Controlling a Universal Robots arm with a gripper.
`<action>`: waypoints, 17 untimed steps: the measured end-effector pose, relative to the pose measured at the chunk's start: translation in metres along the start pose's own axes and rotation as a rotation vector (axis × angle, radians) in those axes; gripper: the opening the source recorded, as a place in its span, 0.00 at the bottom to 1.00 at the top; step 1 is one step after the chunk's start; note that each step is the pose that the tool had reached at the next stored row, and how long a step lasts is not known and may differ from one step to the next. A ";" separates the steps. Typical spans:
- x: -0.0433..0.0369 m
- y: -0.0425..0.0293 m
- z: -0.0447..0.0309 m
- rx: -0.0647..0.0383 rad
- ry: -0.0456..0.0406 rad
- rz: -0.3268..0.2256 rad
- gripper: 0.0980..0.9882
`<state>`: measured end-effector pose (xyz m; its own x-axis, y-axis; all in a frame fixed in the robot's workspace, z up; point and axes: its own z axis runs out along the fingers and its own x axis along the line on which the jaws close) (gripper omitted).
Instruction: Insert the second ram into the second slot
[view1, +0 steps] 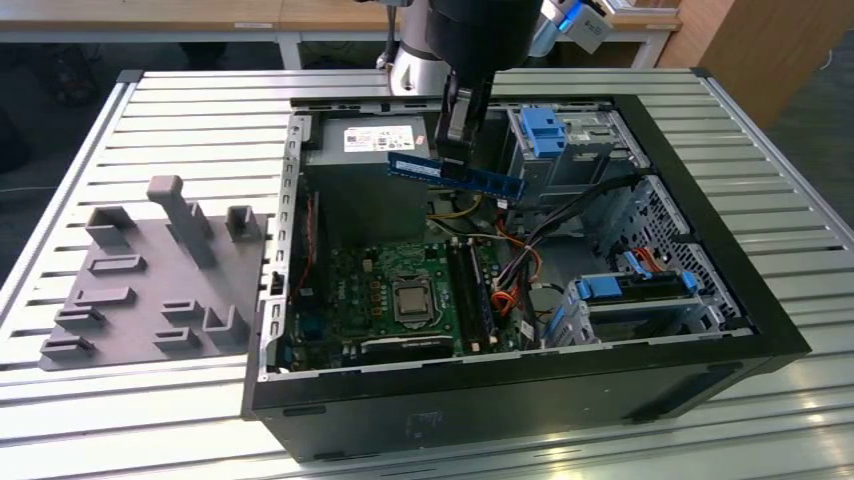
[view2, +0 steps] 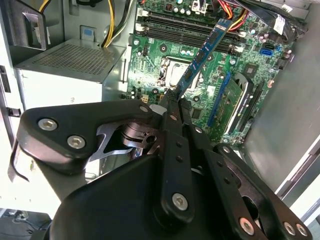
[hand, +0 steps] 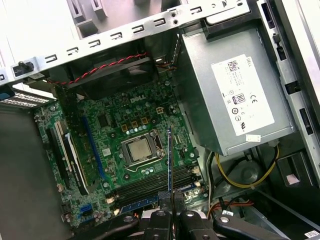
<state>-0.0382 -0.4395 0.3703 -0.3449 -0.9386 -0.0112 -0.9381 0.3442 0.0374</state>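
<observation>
Exterior view, left to right: grey fixture tray (view1: 147, 275), then the open PC case (view1: 507, 410). Your gripper (view1: 454, 150) has its fingers pinched tight on the second ram (view1: 494, 181), held up over the motherboard (view1: 387, 290), well clear of the slots (view1: 470, 290).

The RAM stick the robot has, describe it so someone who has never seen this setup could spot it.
Look inside the open black computer case lying on the slatted table. Over its green motherboard, the gripper pinches the second ram: a thin, flat blue board with dark chips, unlike the chunky light-blue drive-bay clips beside it.
</observation>
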 end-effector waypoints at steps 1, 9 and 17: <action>0.0000 0.0000 0.0000 0.000 -0.0001 0.001 0.04; 0.0000 0.0000 0.0000 0.001 -0.0019 0.051 0.04; 0.0000 0.0000 0.0001 0.001 -0.0048 0.129 0.04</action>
<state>-0.0382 -0.4395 0.3702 -0.4631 -0.8862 -0.0112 -0.8858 0.4625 0.0374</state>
